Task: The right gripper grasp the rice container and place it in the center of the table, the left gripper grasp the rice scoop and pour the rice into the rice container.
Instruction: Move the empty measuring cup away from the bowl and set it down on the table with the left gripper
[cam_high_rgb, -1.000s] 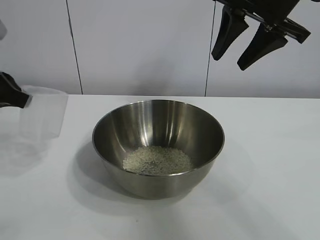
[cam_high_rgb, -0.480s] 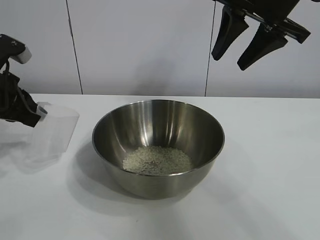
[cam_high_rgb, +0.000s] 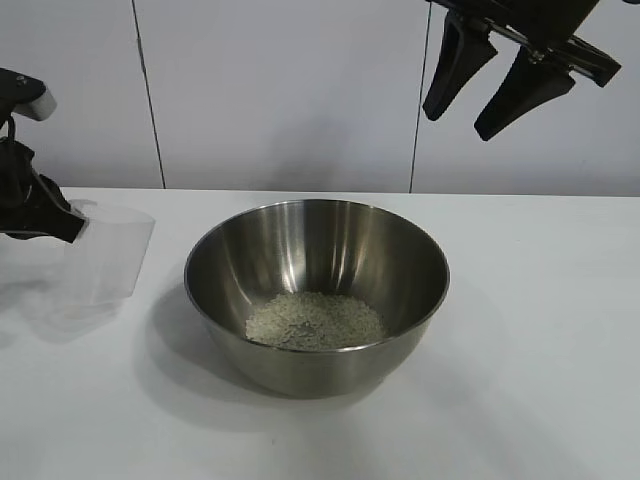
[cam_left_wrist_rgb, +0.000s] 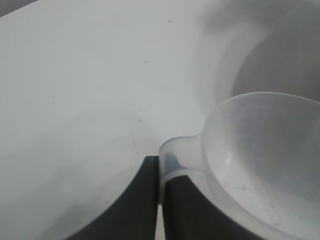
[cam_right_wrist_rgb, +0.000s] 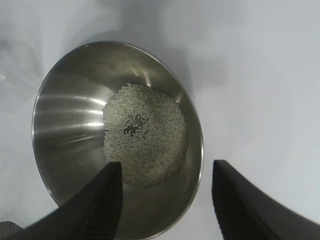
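Note:
The steel rice container (cam_high_rgb: 316, 290) stands at the table's (cam_high_rgb: 540, 330) centre with a heap of rice (cam_high_rgb: 315, 320) in its bottom; it also shows in the right wrist view (cam_right_wrist_rgb: 117, 135) with the rice (cam_right_wrist_rgb: 145, 135). My left gripper (cam_high_rgb: 60, 225) is at the far left, shut on the tab handle of the translucent rice scoop (cam_high_rgb: 108, 255), which is upright, looks empty and sits low over the table left of the bowl. In the left wrist view the fingers (cam_left_wrist_rgb: 145, 200) pinch the scoop's (cam_left_wrist_rgb: 260, 155) tab. My right gripper (cam_high_rgb: 458, 120) is open and empty, high above the bowl's right side.
A pale panelled wall (cam_high_rgb: 280, 90) rises behind the table's back edge. White tabletop lies bare to the right of and in front of the bowl.
The left gripper with the scoop moved right towards the bowl and lower, then eased slightly back left and levelled the scoop. The bowl and right gripper have not moved.

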